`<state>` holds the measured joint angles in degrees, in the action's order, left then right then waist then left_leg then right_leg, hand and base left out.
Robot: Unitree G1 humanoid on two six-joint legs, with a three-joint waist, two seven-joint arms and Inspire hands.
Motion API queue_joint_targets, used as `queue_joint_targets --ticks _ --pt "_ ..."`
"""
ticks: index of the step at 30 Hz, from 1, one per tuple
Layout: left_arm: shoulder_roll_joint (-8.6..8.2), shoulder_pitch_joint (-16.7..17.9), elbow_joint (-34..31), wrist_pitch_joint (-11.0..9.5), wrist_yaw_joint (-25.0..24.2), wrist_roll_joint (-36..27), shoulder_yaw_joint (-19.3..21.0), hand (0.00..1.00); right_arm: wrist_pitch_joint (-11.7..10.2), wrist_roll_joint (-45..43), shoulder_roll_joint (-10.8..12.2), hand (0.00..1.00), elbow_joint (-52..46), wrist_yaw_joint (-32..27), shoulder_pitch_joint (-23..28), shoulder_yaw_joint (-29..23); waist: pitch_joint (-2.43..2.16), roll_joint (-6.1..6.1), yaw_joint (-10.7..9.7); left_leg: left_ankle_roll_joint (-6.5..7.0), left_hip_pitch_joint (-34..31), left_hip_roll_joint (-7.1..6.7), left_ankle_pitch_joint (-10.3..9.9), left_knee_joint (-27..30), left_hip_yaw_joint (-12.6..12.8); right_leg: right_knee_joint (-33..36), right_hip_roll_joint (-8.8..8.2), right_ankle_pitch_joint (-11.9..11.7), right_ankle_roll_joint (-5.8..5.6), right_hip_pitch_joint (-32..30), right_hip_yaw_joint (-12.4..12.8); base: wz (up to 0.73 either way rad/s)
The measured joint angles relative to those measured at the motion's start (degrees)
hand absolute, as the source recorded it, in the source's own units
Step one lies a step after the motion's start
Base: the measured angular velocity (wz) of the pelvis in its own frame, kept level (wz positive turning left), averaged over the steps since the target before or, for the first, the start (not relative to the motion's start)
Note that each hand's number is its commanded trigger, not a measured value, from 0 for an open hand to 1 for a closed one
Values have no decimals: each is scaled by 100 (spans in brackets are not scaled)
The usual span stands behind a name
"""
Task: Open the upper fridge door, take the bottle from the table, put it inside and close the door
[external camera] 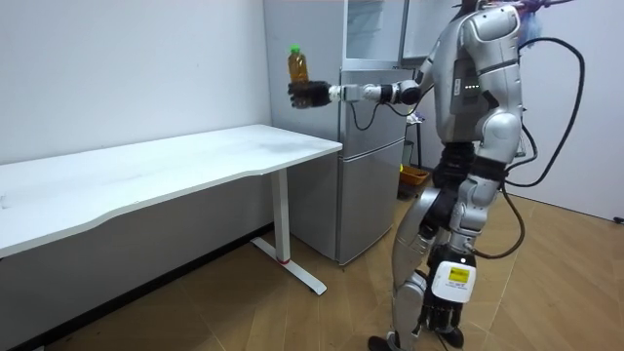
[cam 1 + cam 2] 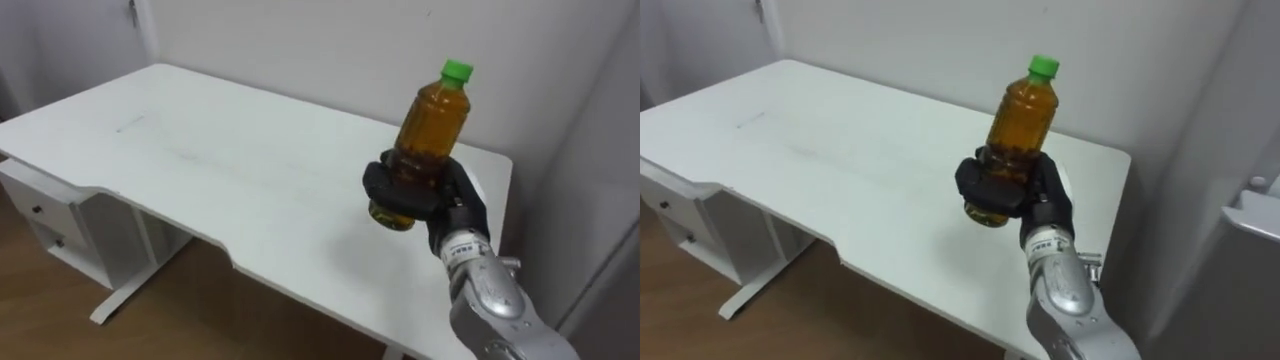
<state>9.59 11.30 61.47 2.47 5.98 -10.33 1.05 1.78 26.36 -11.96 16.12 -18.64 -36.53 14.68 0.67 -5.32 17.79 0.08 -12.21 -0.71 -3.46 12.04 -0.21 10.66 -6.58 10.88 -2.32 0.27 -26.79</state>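
Half done at most: right hand (image 2: 405, 190) curled round bottle (image 2: 432, 125), upright, centre-right of frame, above table (image 2: 200, 160) end. Remaining: fridge (image 1: 370, 166), room view centre, upper compartment open; place bottle.

Bottle (image 2: 430, 125) in right hand (image 2: 455, 200) above table (image 2: 200, 150) end, fridge (image 1: 370, 166) just beside

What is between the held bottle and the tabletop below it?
Nothing. In the room view the bottle, gripped in the right hand, hangs above the table with only open air between them.
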Motion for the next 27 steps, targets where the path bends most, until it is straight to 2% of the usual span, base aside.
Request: queue_joint_targets --ticks 1,6,12,15,17,22,27 --pt "1 10 3 0 0 0 1 0 0 -3 -4 100 -156 30 0 0 -24 17 -47 -5 43 2 6 -1 17 2 5 -4 6 29 13 -9" --pt "6 118 8 0 -3 -13 29 0 20 -7 -10 100 -644 77 -2 -7 -57 22 -174 -7 287 8 4 -40 75 -98 25 -1 3 225 151 -6" --pt "-1 181 43 12 -8 32 119 0 29 -43 -55 100 -1124 42 0 -7 -49 32 -243 -4 587 -1 -8 -138 173 -116 11 1 -15 464 236 -7" --pt "1 179 31 13 -7 215 124 0 89 -109 -83 100 -1456 40 0 -7 -50 29 -339 -5 602 3 -20 -139 202 -115 11 6 -23 471 248 -1" --pt "12 165 31 15 -7 247 129 0 92 -190 -161 100 -1686 42 -1 -8 -48 32 -362 -1 602 7 -41 -131 230 -111 9 6 -23 465 259 -5" --pt "65 148 34 11 -7 253 171 0 91 -240 -424 100 -2358 -22 -1 -9 -46 35 -539 -2 596 6 -85 -122 251 -106 1 7 -27 458 292 -1" --pt "25 165 37 7 -10 250 211 0 91 -411 -467 100 -2777 15 -2 -68 -31 79 -746 -5 596 16 -97 -123 296 -98 3 6 -27 448 333 -5"
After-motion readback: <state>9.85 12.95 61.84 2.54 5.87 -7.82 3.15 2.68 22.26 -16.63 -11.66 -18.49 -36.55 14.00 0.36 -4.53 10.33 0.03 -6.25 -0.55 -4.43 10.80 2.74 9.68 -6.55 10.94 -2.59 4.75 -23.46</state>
